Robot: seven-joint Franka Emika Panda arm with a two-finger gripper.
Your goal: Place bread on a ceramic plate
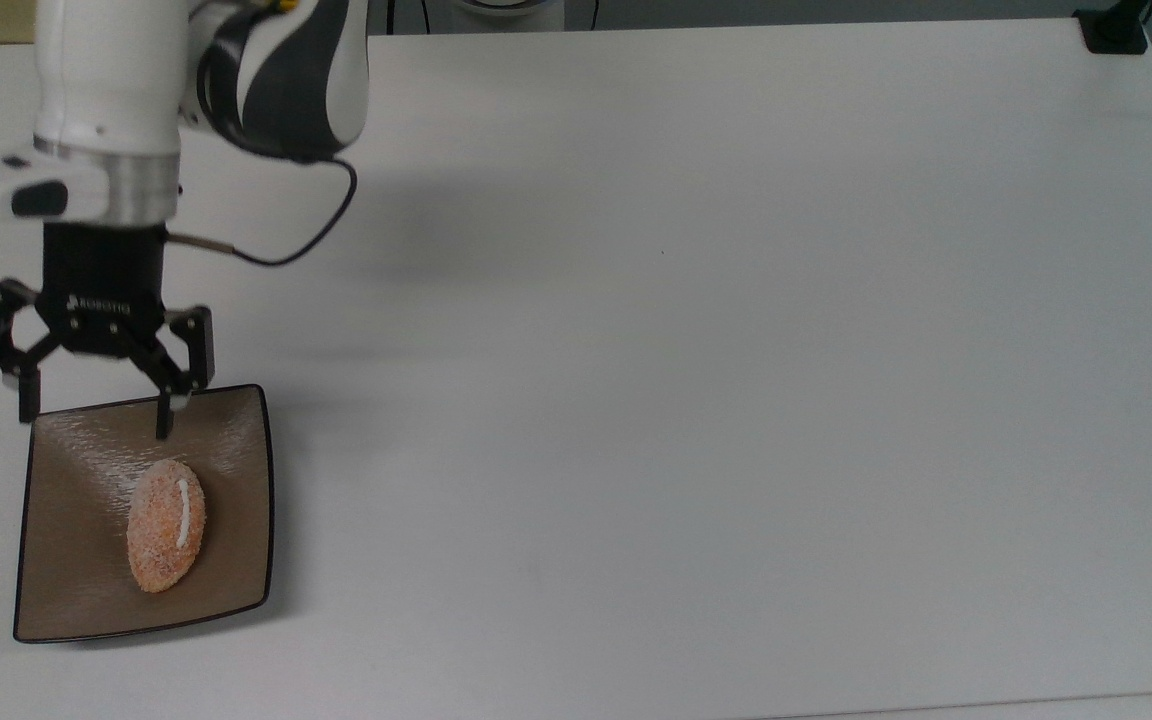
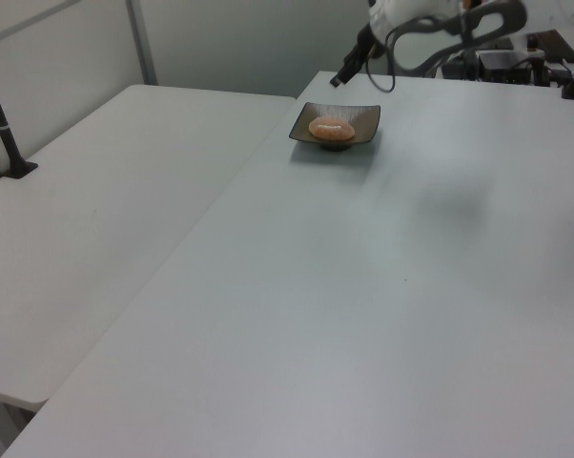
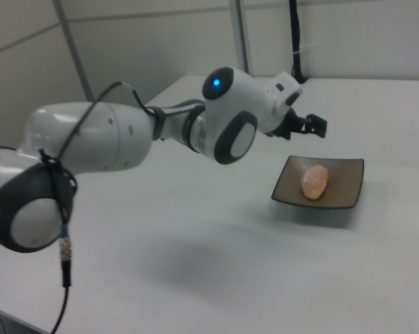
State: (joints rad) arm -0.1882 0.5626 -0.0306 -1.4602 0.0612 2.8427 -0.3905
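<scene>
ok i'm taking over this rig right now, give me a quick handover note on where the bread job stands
Tool: open, holding nothing, lifted clear of the plate; in the top view it sits over the plate's upper edge.
Bread: lying flat on the ceramic plate, white stripe up, roughly central, free of the tool.
Plate: on the white table, near the top view's lower left corner.
Done: the bread is on the plate and released.
Left: nothing for the placement itself; probably just pull the arm away and confirm that the bread stays put.
</scene>
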